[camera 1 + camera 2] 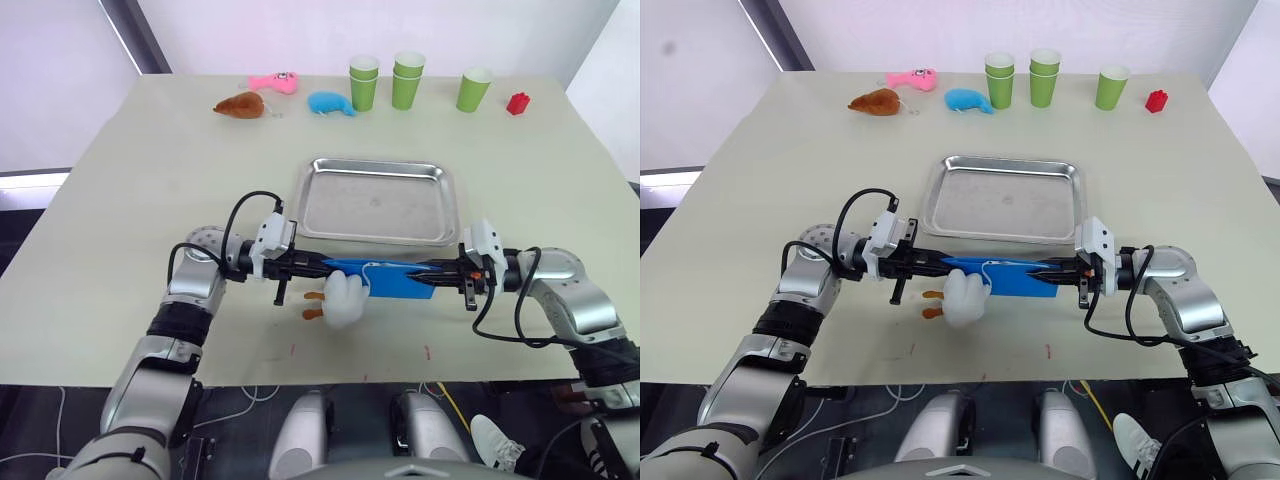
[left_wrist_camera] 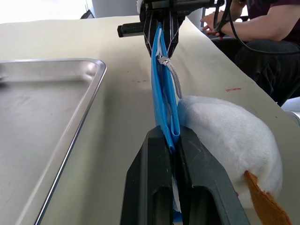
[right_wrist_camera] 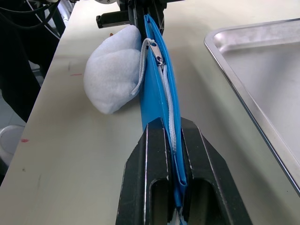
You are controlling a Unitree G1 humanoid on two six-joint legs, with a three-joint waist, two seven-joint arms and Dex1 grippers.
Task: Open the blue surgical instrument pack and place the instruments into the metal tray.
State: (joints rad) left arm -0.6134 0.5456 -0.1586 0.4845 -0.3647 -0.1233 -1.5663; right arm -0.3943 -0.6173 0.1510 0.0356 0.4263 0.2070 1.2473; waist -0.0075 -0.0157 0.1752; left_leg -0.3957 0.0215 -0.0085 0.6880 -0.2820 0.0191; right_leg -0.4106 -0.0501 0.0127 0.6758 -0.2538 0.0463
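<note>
The blue surgical instrument pack (image 1: 385,277) is hanging on edge just in front of the metal tray (image 1: 378,200), stretched between both grippers and running parallel to the tray's near rim — zipper (image 3: 161,70) facing up, its pull sitting partway along with a grey cord trailing off it. The left gripper (image 2: 174,140) is pinching one end, fingers closed tight on the blue fabric; the right gripper (image 3: 172,136) is clamping the other end the same way, fingers pressed together on the folded edge. A white plush toy (image 1: 342,298) with orange feet is lying against the pack on the side away from the tray, touching the fabric near the left gripper. The tray is sitting bare and shiny. Beyond the tray's far rim, along the table's (image 1: 120,200) back edge — a brown plush (image 1: 240,104), a pink plush (image 1: 275,81), a small blue whale toy (image 1: 330,102), green paper cups (image 1: 407,78) and a red block (image 1: 517,102). Past the table edge in the left wrist view, a person's arm (image 2: 253,30) is resting
</note>
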